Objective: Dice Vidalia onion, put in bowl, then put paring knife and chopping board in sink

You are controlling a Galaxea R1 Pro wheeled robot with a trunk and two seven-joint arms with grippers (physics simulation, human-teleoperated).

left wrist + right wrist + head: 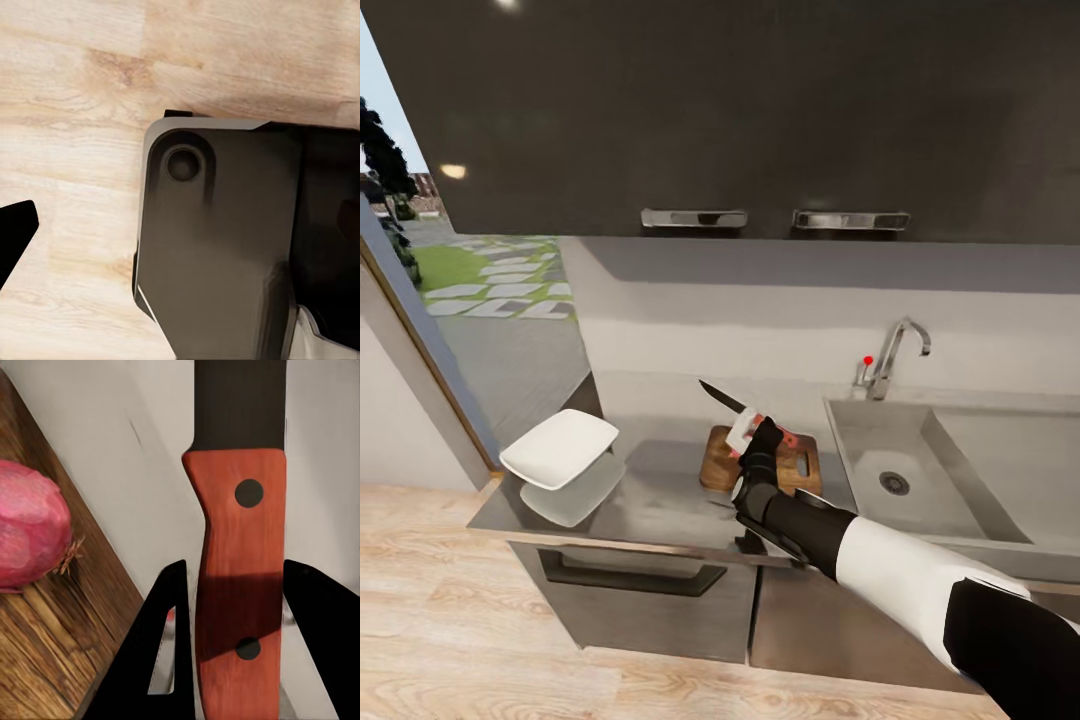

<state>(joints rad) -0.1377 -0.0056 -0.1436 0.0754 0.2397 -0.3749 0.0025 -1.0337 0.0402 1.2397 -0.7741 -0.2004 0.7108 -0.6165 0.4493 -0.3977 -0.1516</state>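
We find the right gripper (pixel 232 645) clamped on the knife (pixel 238 547) above the board (pixel 760 462). The onion (pixel 26 536) rests whole there. We should lower the blade squarely.

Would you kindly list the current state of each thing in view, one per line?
Right hand: shut on the red-handled paring knife, lifted above the counter.
Pink-skinned onion: whole, uncut, resting on the brown wooden chopping board.
White squarish bowl: empty, near the grey countertop's left end.
Steel sink: empty, faucet not running.
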